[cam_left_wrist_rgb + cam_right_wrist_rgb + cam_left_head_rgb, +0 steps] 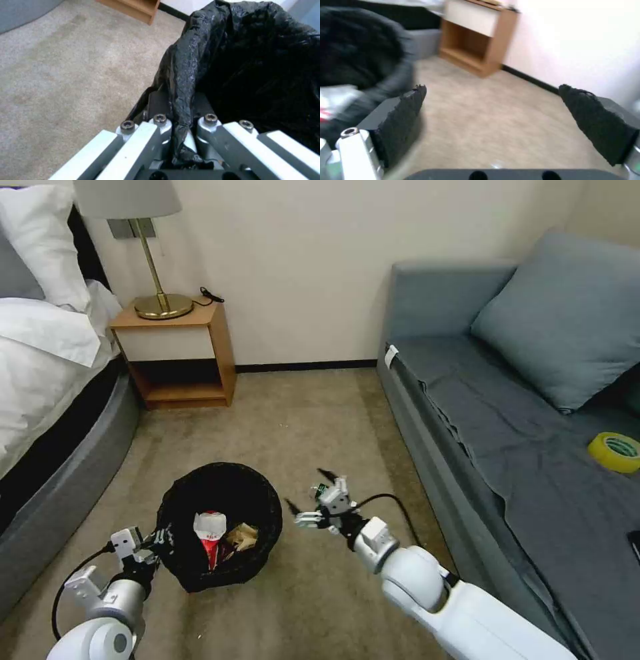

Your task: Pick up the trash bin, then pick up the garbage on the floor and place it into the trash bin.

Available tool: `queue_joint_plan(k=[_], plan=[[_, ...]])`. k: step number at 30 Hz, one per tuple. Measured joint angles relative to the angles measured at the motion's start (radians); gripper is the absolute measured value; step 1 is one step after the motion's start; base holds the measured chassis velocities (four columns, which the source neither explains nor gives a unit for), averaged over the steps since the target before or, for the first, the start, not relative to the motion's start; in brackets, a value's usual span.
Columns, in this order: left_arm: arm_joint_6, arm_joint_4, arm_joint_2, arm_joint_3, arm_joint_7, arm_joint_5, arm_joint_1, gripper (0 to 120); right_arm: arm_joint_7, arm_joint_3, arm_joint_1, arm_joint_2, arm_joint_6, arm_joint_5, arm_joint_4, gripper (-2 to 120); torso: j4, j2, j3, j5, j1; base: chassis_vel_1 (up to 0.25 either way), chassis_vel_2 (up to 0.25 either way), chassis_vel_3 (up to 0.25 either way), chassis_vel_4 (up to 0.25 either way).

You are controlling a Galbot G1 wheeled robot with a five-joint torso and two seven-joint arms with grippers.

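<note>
The trash bin [220,578], lined with a crinkly black bag, stands on the carpet at lower left. My left gripper [155,543] is shut on its left rim; in the left wrist view that gripper [181,105] pinches the bin's bag [253,62]. Garbage lies inside the bin: a red and white snack packet [210,533] and crumpled brown paper [243,537]. My right gripper [305,488] is open and holds nothing, a little to the right of the bin. In the right wrist view the gripper [493,90] spreads wide over carpet, with the bin [356,50] beside it.
A grey sofa [520,433] runs along the right, with a yellow tape roll [615,451] and a black phone [635,543] on it. A wooden bedside table [180,353] with a brass lamp stands at the back wall. The bed [40,353] lies on the left.
</note>
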Motion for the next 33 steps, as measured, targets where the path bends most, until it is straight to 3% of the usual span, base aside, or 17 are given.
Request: queue_joint_plan(k=[4, 10, 16, 24, 33], plan=[[-0.001, 0.012, 0.007, 0.009, 0.006, 0.010, -0.004, 4, 0.042, 0.130, -0.138, 0.015, -0.009, -0.107, 0.045, 100, -0.0002, 0.000, 0.000, -0.0001, 0.000, 0.000, 0.000, 0.000, 0.000], [-0.007, 0.020, 0.011, 0.020, 0.006, 0.027, -0.010, 4, 0.075, 0.208, -0.245, 0.052, -0.007, -0.174, 0.067, 100, -0.0002, 0.000, 0.000, -0.0001, 0.000, 0.000, 0.000, 0.000, 0.000], [-0.009, 0.020, 0.013, 0.022, 0.005, 0.029, -0.015, 4, 0.121, 0.296, -0.345, 0.143, -0.010, -0.215, 0.116, 100, 0.0000, 0.000, 0.000, -0.0002, 0.000, 0.000, 0.000, 0.000, 0.000], [-0.011, 0.014, 0.010, 0.009, 0.003, 0.026, -0.014, 4, 0.100, 0.421, -0.449, 0.244, 0.010, -0.239, 0.168, 100, 0.0000, 0.000, 0.000, -0.0003, 0.000, 0.000, 0.000, 0.000, 0.000], [-0.012, 0.000, 0.003, 0.008, -0.006, 0.027, -0.013, 4, 0.055, 0.502, -0.551, 0.358, 0.115, -0.325, 0.169, 100, -0.0001, 0.000, 0.000, -0.0001, 0.000, 0.000, 0.000, 0.000, 0.000]])
